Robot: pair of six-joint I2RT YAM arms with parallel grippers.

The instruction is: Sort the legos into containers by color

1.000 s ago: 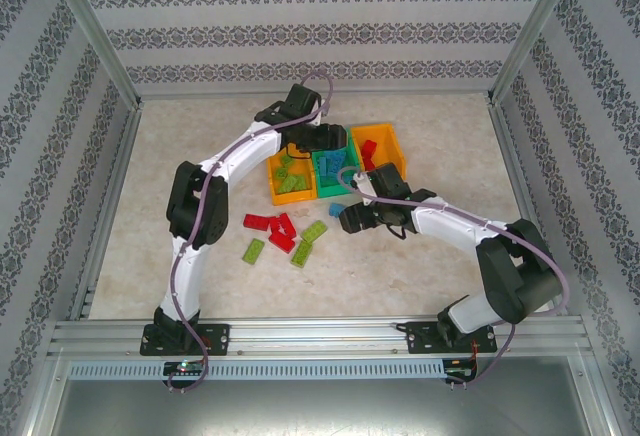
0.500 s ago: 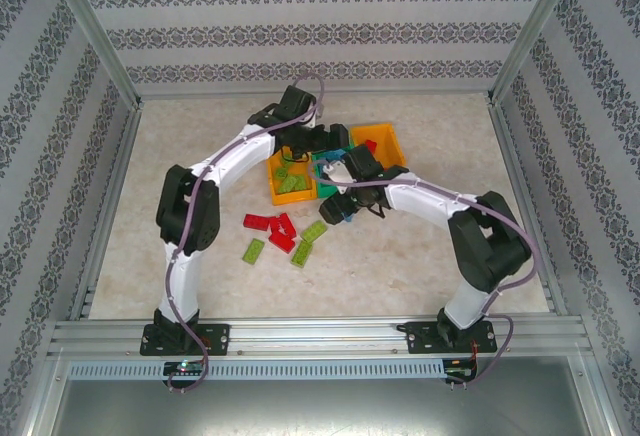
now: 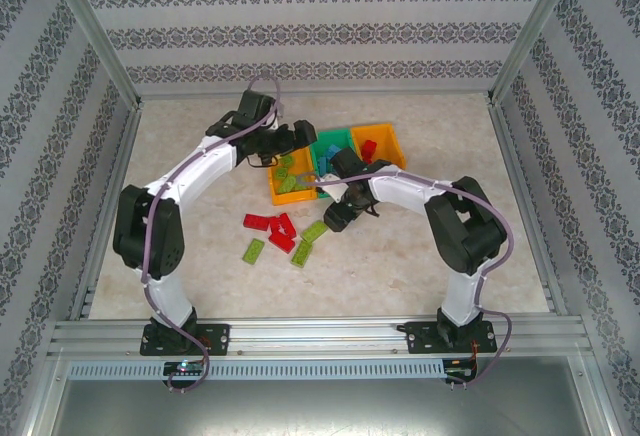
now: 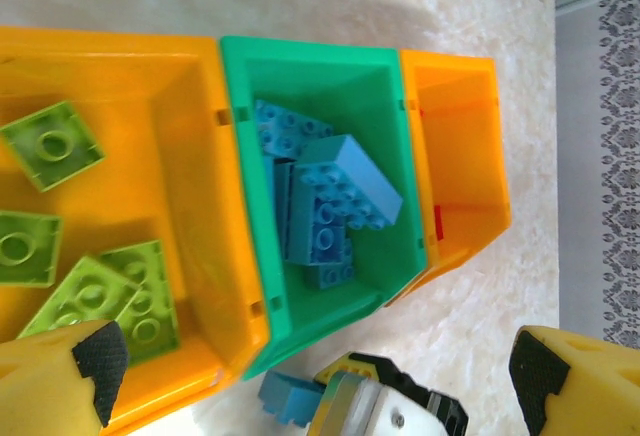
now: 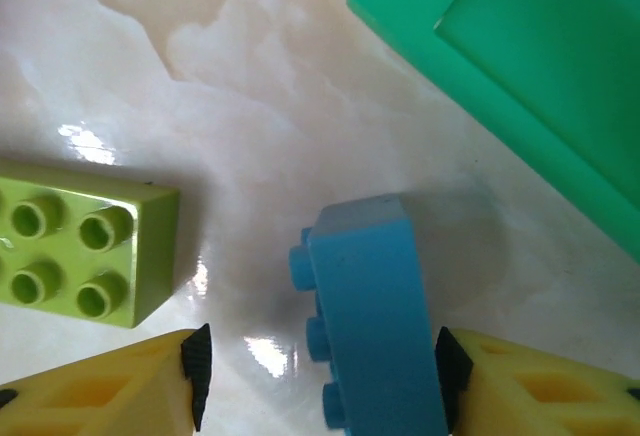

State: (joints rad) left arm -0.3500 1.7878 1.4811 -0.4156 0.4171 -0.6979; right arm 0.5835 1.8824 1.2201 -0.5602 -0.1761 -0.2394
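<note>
Two R fingers [image 5: 100, 386] straddle blue lego [image 5: 370, 326]; not clamped.

Fixed above and behind the arm bases [image 3: 185, 336], the top camera looks down over the whole table [image 3: 390, 266]. The left wrist camera looks straight down on the three bins [image 4: 235, 216] from close. The right wrist camera, nearer still, shares the green bin [image 5: 520, 86] and the blue brick [image 5: 375, 316] beside it.

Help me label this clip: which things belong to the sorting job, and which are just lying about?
Job: joined bins; binned lime bricks; binned blue bricks; loose red bricks; loose lime bricks; blue brick inside the open right pincer.
Just there: tabletop; metal frame; patterned walls.
</note>
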